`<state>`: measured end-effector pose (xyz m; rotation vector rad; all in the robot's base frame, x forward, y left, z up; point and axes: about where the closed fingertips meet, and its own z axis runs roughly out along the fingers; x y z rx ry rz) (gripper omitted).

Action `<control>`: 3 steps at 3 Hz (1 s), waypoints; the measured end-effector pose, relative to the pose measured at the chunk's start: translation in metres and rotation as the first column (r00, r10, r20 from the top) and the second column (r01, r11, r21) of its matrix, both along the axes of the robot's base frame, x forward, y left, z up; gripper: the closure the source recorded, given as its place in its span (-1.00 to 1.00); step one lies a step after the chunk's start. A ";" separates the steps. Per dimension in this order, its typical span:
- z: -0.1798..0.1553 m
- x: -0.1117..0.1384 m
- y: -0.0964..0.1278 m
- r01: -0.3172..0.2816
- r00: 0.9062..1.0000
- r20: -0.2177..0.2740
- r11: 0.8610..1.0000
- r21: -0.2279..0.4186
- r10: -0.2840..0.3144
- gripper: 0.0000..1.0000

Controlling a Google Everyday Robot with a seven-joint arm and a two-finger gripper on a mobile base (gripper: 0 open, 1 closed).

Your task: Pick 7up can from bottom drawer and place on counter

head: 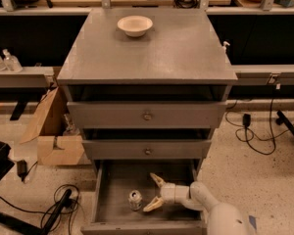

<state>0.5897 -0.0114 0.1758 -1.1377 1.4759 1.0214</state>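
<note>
The 7up can (135, 199) stands upright on the grey floor of the pulled-out bottom drawer (118, 181), left of middle. My gripper (153, 194) is inside the drawer just to the right of the can, fingers spread wide open and pointing left at it, a short gap from it. One fingertip (155, 178) is behind the can's line, the other (148, 209) is in front. The arm (220, 217) comes in from the lower right. The counter (152, 48) is the flat grey top of the cabinet above.
A cream-white bowl (134, 25) sits at the back of the counter. Two closed drawer fronts with knobs (147, 115) are above the open drawer. A cardboard box (51, 131) and cables (49, 209) lie on the floor at left. More cables (257, 131) run at right.
</note>
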 end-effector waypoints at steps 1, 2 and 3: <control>-0.005 0.001 0.019 -0.034 0.999 0.012 0.999 0.004 0.034 -1.00; 0.006 0.010 0.026 -0.043 0.998 0.044 0.997 -0.064 0.046 -1.00; 0.021 0.008 0.025 -0.012 0.999 0.046 0.992 -0.127 0.018 -1.00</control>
